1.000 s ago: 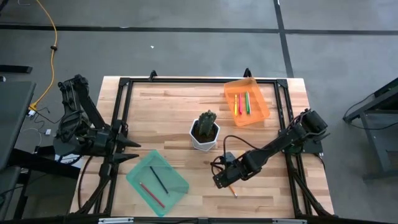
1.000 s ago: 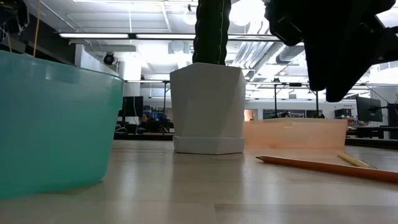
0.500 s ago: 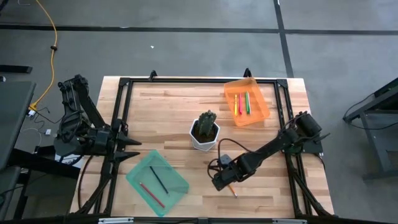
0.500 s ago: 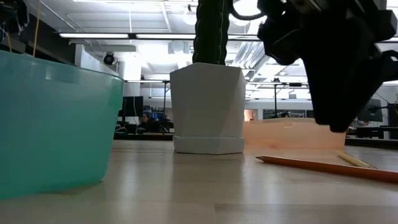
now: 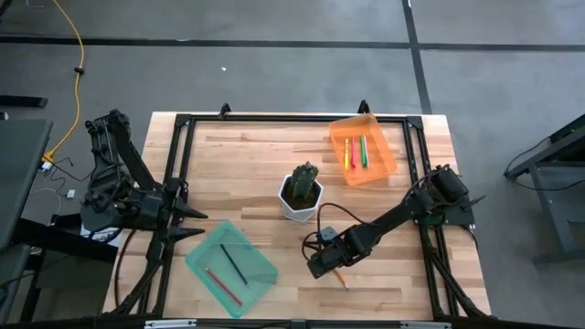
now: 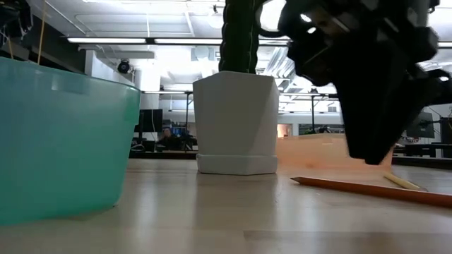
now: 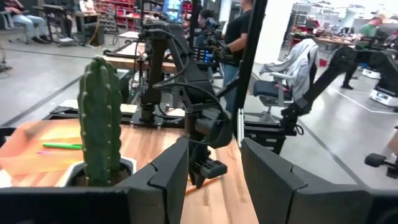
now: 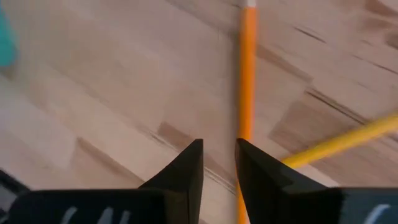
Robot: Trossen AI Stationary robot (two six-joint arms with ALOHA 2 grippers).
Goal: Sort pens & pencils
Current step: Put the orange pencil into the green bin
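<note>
Two pencils lie crossed on the table near its near edge: an orange one (image 8: 247,87) (image 6: 367,189) and a yellow-orange one (image 8: 348,140) (image 6: 404,182). My right gripper (image 8: 219,146) (image 5: 316,264) hovers just above them, narrowly open and holding nothing. The orange pencil runs under one finger. A red pencil (image 5: 222,284) and a dark pencil (image 5: 233,263) lie in the teal bin (image 5: 260,271). The yellow pen and green pen (image 5: 363,149) lie in the orange bin (image 5: 382,164) with a pink-red one between them. My left gripper (image 5: 194,224) waits open at the table's left.
A cactus in a white pot (image 5: 301,195) (image 6: 236,120) stands mid-table, between the two bins and just beyond my right gripper. A black frame (image 5: 274,120) runs round the table top. Bare wood lies between the teal bin and the loose pencils.
My right gripper has moved a little toward the table's left and near edge and has come lower over the two loose pencils. The pencils themselves have stayed where they were.
</note>
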